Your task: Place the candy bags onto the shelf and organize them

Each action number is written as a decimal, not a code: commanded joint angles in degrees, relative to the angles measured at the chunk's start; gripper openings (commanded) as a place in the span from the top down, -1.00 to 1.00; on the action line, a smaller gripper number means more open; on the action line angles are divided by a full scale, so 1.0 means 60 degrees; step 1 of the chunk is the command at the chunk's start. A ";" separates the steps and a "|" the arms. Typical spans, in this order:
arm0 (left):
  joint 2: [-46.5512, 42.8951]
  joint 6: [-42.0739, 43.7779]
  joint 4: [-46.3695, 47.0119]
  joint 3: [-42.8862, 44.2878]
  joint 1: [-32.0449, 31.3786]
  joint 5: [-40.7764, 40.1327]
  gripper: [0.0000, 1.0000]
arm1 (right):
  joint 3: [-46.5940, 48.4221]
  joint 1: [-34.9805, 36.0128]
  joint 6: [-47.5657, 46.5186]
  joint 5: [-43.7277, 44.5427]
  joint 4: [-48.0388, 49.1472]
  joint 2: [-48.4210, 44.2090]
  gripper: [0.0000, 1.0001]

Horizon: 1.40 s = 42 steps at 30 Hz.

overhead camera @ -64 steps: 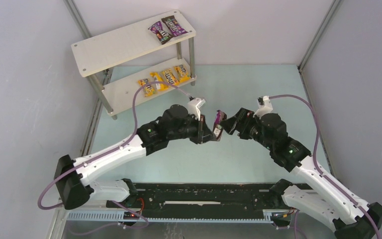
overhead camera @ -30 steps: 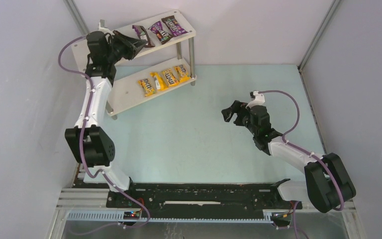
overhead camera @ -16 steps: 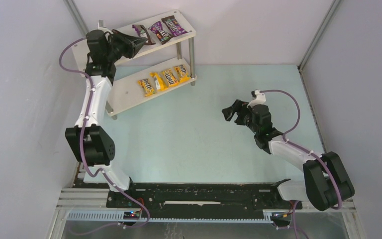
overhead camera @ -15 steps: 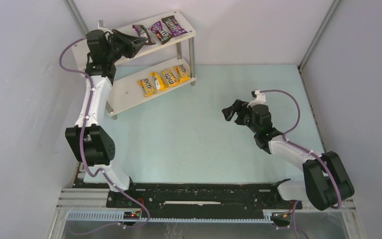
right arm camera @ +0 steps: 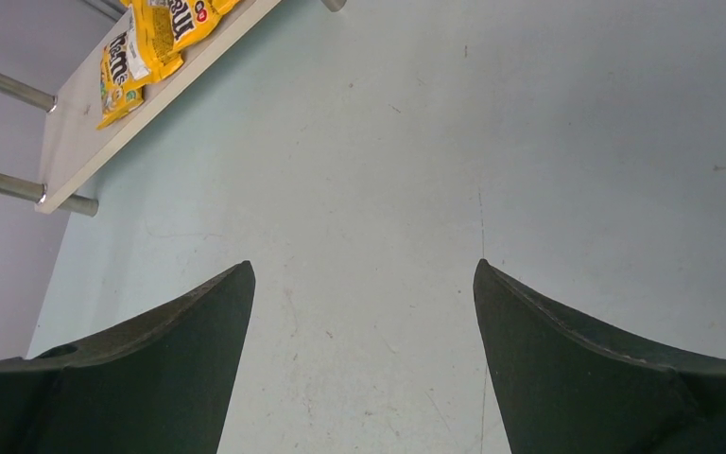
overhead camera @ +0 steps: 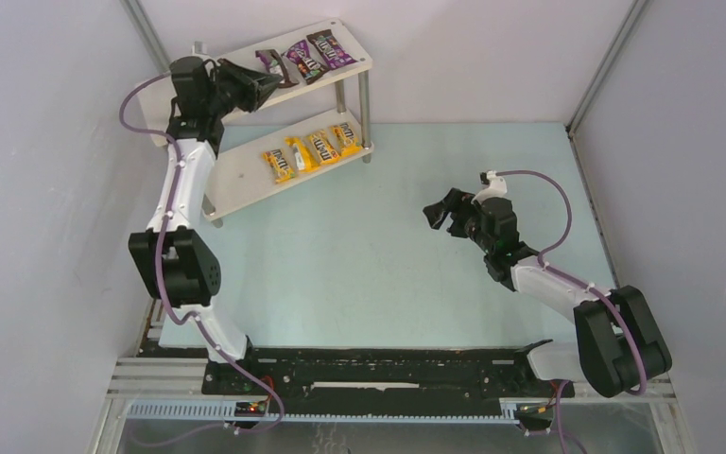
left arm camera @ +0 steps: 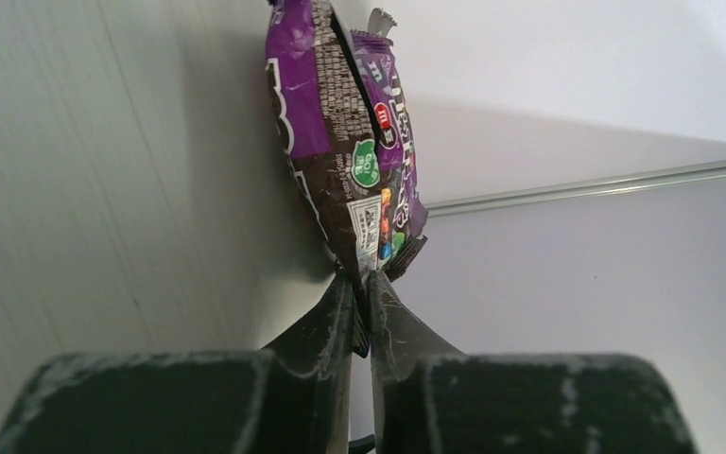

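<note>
The shelf [overhead camera: 198, 95] stands at the far left. Its top board holds a purple candy bag [overhead camera: 301, 59] and a dark brown one [overhead camera: 331, 47]. My left gripper [overhead camera: 263, 81] is shut on the near end of a third, purple-and-brown bag [overhead camera: 270, 64], which rests against the top board beside them. In the left wrist view the gripper [left arm camera: 361, 284] pinches that bag [left arm camera: 326, 142], with a purple bag [left arm camera: 399, 142] just behind it. Several yellow bags [overhead camera: 310, 151] lie in a row on the lower board. My right gripper [overhead camera: 435, 216] is open and empty over the table.
The right wrist view shows my open gripper [right arm camera: 363, 267] over the pale green table, with the lower shelf board [right arm camera: 95, 142], its yellow bags [right arm camera: 151, 43] and metal legs [right arm camera: 9, 80] at upper left. Grey walls enclose the workspace.
My left gripper has moved from over the table up to the top board, bringing its bag closer to the other two. The right arm has moved down.
</note>
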 commanded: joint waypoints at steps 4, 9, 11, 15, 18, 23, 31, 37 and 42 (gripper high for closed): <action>0.0034 0.1181 -0.1095 0.1131 0.0056 -0.0364 0.37 | 0.0141 -0.0115 0.0186 -0.0138 0.0440 0.0080 -0.89; -0.0313 0.2002 -0.1730 0.1138 0.0056 -0.0860 -0.19 | 0.0141 -0.0172 0.0220 -0.0239 0.0438 0.0101 -0.88; -0.0512 0.2427 -0.1918 0.1047 0.0056 -0.1067 -0.31 | 0.0141 -0.0194 0.0246 -0.0270 0.0437 0.0101 -0.88; -0.1013 0.3212 -0.2349 0.0791 0.0043 -0.1565 -0.47 | 0.0141 -0.0211 0.0247 -0.0316 0.0424 0.0101 -0.88; -0.1615 0.4011 -0.2684 0.0407 -0.0044 -0.2160 -0.49 | 0.0132 -0.0225 0.0258 -0.0331 0.0425 0.0101 -0.88; -0.2953 0.5141 -0.2821 -0.0764 -0.0533 -0.3262 -0.50 | 0.0092 -0.0256 0.0281 -0.0342 0.0447 0.0081 -0.88; -0.5538 0.7741 -0.1137 -0.3788 -0.3258 -0.4460 -0.63 | -0.0331 -0.0255 0.0301 -0.0105 0.0715 -0.0373 -0.88; -0.7211 0.9260 0.0584 -0.5998 -0.5268 -0.4730 -0.72 | -0.0386 -0.0146 0.0310 0.0262 0.0032 -0.0947 -0.92; -0.8165 0.9819 0.1637 -0.7220 -0.5958 -0.4266 -0.74 | -0.0197 0.0090 -0.0432 0.1145 -0.1968 -0.2668 -0.96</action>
